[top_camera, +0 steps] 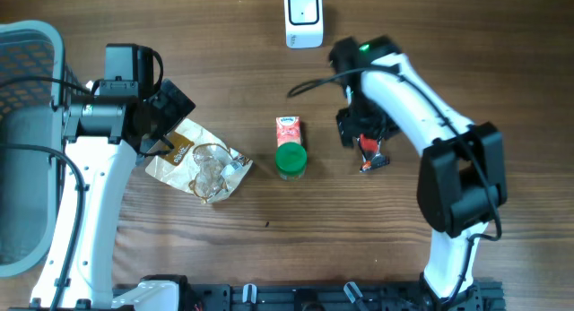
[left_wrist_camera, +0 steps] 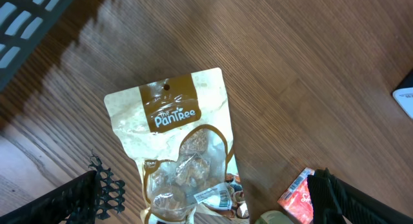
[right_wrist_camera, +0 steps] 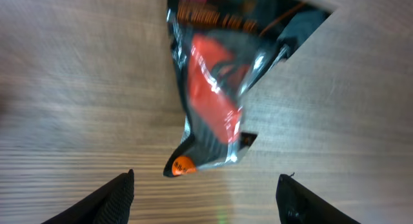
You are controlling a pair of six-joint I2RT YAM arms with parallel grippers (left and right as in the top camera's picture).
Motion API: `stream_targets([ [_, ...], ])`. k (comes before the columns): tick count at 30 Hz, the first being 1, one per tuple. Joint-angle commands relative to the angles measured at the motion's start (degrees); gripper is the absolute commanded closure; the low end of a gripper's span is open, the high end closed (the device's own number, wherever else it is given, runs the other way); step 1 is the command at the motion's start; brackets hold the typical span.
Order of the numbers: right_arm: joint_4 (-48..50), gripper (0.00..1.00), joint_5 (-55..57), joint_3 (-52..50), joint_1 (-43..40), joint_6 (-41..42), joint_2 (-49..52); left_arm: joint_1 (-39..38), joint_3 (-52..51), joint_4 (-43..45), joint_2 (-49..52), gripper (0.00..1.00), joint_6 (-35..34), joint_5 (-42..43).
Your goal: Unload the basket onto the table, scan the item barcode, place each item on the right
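Note:
A black and red foil packet (right_wrist_camera: pixel 216 88) lies on the wooden table, just ahead of my right gripper (right_wrist_camera: pixel 206 198). That gripper is open and nothing sits between its fingers. From overhead the packet (top_camera: pixel 374 156) shows under the right gripper (top_camera: pixel 361 133). The white barcode scanner (top_camera: pixel 303 17) stands at the table's far edge. My left gripper (left_wrist_camera: pixel 206 208) hangs open above a beige PanTree snack bag (left_wrist_camera: pixel 174 137), whose barcode sticker (left_wrist_camera: pixel 216 196) faces up. The bag (top_camera: pixel 199 161) lies at the left of the table under the left gripper (top_camera: pixel 169 134).
A red carton and a green-lidded jar stand in the middle of the table, between the bag and the packet. A grey mesh basket (top_camera: pixel 27 123) stands at the left edge. The carton's corner (left_wrist_camera: pixel 295 196) shows beside my left gripper's right finger.

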Motion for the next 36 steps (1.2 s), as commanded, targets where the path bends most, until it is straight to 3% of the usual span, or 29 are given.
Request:
stream_targets([
  [1, 2.4, 0.33, 8.6, -5.2, 4.0, 6.5, -1.5, 0.3, 0.1, 0.0, 0.1, 0.0, 0.9, -0.1],
  [4, 2.9, 0.36, 16.0, -7.6, 7.0, 11.7, -1.5, 0.3, 0.1, 0.0, 0.1, 0.0, 0.9, -0.1],
  [12, 11.4, 0.37, 16.4, -14.3, 7.5, 15.3, -1.5, 0.3, 0.1, 0.0, 0.1, 0.0, 0.9, -0.1],
  [25, 18.0, 0.39, 20.0, -14.3, 5.1, 15.0, -1.4, 0.3, 0.1, 0.0, 0.1, 0.0, 0.9, -0.1],
  [29, 21.3, 0.4, 13.5, -14.3, 4.5, 10.6, -1.4, 0.3, 0.1, 0.0, 0.1, 0.0, 0.9, -0.1],
  [32, 21.7, 0.61, 9.9, -14.3, 4.4, 10.6, -1.4, 0.3, 0.1, 0.0, 0.1, 0.0, 0.9, -0.1],
  [34, 21.7, 0.87, 6.6, -14.3, 4.4, 10.6, -1.5, 0.3, 0.1, 0.0, 0.1, 0.0, 0.9, -0.1],
  [36, 21.0, 0.95, 4.3, -13.7, 4.4, 10.6, -1.5, 0.3, 0.1, 0.0, 0.1, 0.0, 0.9, -0.1],
])
